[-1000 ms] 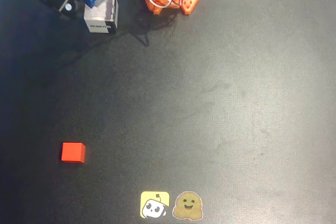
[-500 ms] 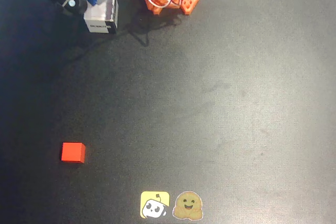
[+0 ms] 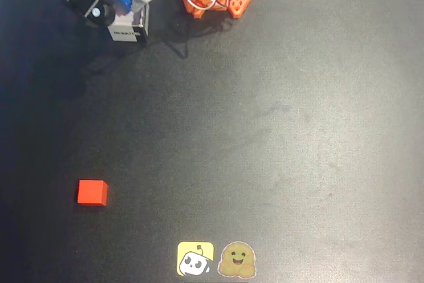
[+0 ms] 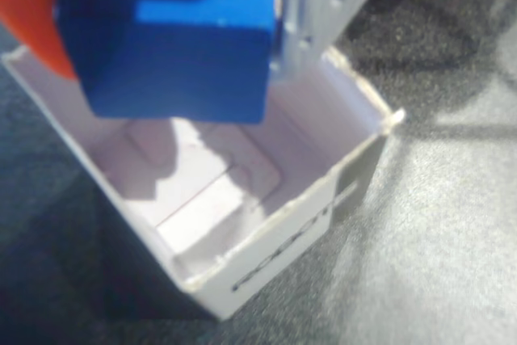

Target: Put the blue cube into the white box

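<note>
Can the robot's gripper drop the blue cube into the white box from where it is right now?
Probably yes. The gripper holds the blue cube right above the open white box, and nothing covers the opening. The box's inside looks empty.

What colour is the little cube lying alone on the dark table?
Red: the small plain red cube on the black table shows best in the overhead view.

Black matte table [image 3: 298, 130], faint smudges; soft glare lower right; two stickers [image 3: 215, 259] near bottom edge.
</note>
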